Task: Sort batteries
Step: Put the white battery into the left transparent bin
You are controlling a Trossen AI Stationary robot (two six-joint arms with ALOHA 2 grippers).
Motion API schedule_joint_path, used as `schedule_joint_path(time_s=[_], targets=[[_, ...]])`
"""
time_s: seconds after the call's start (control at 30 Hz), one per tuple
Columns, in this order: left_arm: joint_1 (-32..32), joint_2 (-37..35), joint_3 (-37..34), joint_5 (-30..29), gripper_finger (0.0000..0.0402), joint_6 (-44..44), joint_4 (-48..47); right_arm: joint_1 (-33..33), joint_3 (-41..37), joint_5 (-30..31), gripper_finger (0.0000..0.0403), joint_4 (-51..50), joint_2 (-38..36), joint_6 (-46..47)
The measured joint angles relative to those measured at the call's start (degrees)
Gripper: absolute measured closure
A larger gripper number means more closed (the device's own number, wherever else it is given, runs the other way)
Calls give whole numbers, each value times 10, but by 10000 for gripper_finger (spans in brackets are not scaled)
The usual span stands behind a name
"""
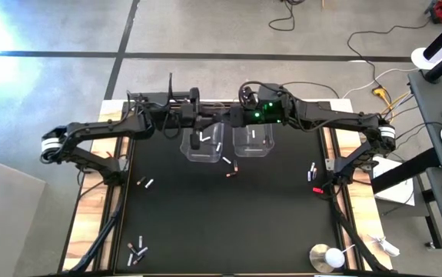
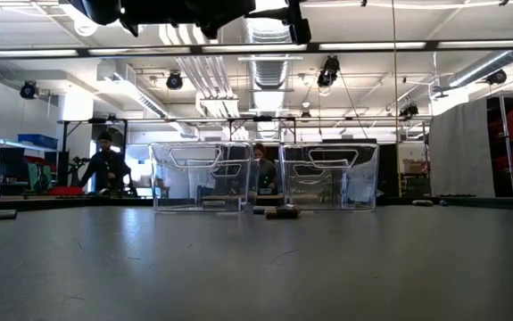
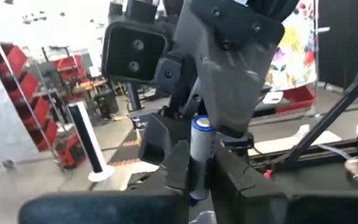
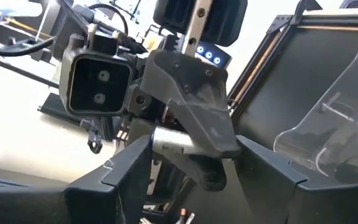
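Note:
My two grippers meet high above two clear bins [image 1: 203, 144] [image 1: 253, 139] at the table's far middle. My left gripper [image 1: 207, 120] is shut on a silvery-white battery [image 3: 201, 152]. My right gripper [image 1: 234, 117] faces it, with its fingers [image 4: 132, 165] apart on either side of the same battery [image 4: 171, 140] and of my left gripper's finger [image 4: 200, 121]. Whether they touch the battery I cannot tell. The left bin holds white batteries [image 1: 217, 145]. The right bin looks empty. Loose batteries lie on the black mat: [image 1: 227, 160], [image 1: 232, 174], [image 1: 145, 183], [image 1: 136, 248], [image 1: 313, 171]. My left gripper pinches the battery's middle and lower part [image 3: 198, 168] between its two fingers [image 3: 177, 165], which lie across it. The battery's upper end [image 3: 202, 124] sticks out past the fingertips toward my right gripper. The battery is lifted clear, high above the bins.
A red clip-like piece [image 1: 318, 189] lies near the mat's right edge, and a round white-topped disc [image 1: 328, 256] at the near right corner. In the low view the bins [image 2: 202, 178] [image 2: 327, 178] stand on the mat with a dark battery [image 2: 281, 212] in front. People show in the room behind.

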Motion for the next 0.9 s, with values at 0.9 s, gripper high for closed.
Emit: schedule_joint_path(time_s=[0.9], targets=[[66,220,284,-170,386,-24,-695,-41,0,74,68,-316,-158,-128]])
